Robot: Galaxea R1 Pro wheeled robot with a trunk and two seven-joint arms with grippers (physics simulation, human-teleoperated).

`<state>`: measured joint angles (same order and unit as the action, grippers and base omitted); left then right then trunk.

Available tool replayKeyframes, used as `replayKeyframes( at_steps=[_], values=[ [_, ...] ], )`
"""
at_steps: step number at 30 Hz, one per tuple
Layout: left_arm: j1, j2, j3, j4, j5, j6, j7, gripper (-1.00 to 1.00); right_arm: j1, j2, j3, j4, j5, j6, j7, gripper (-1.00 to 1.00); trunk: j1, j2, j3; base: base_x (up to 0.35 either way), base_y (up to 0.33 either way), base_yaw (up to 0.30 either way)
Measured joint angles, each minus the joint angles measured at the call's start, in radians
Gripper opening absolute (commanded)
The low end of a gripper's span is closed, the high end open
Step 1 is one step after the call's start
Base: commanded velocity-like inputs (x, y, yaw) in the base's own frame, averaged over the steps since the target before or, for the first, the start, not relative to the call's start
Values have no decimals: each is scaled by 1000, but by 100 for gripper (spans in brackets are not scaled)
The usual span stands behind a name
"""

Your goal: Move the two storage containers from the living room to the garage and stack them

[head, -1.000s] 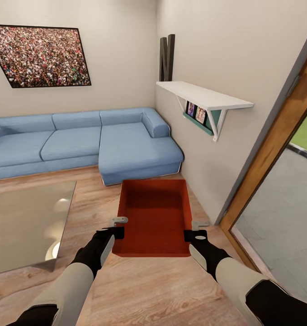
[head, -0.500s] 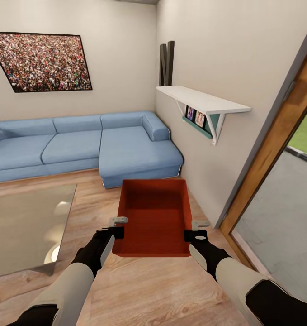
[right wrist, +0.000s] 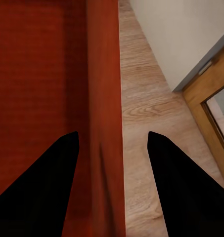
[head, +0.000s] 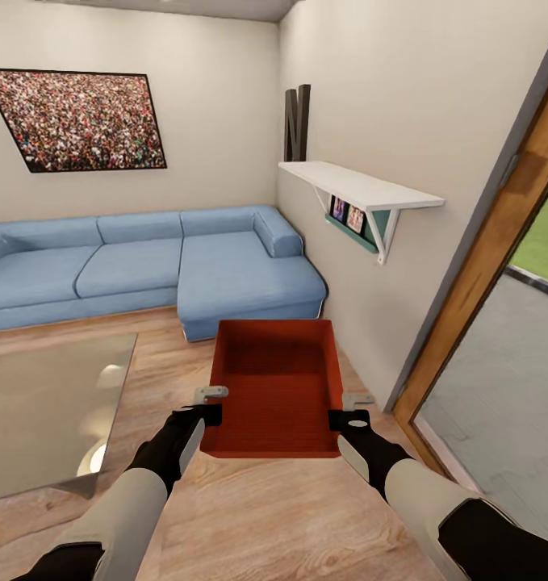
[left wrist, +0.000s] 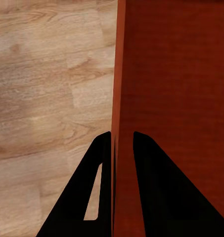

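One orange-red storage container (head: 274, 379) hangs level just above the light wood planks of the living room, carried between both arms. My left gripper (head: 213, 403) is shut on its left wall, and the left wrist view shows that gripper (left wrist: 122, 140) pinching the thin wall of the container (left wrist: 171, 98). On the other side my right gripper (head: 350, 407) grips the right wall. In the right wrist view this gripper (right wrist: 112, 134) straddles the container's wall (right wrist: 104, 74), fingers set wider apart. The container is empty.
A blue sectional sofa (head: 144, 266) stands ahead along the far wall. A glass coffee table (head: 39, 403) is at my left. A white wall shelf (head: 358, 184) juts out on the right. A wood-framed doorway (head: 483, 266) opens onto grey paving (head: 499, 387).
The whole head view has shifted: sofa, picture and shelf sit lower in the frame, so the camera moved. Both grippers and the container keep their places relative to me.
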<state>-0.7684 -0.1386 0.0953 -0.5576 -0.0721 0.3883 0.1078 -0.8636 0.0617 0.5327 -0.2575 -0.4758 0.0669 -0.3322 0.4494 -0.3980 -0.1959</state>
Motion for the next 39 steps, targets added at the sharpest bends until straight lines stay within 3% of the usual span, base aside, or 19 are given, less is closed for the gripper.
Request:
replayKeyframes(
  at_steps=[39],
  values=[
    [1,0,-1,-1,1,0,1,-100,0,0,1,0,-1,0,0,-100,0,0,62,0,0,0]
  ],
)
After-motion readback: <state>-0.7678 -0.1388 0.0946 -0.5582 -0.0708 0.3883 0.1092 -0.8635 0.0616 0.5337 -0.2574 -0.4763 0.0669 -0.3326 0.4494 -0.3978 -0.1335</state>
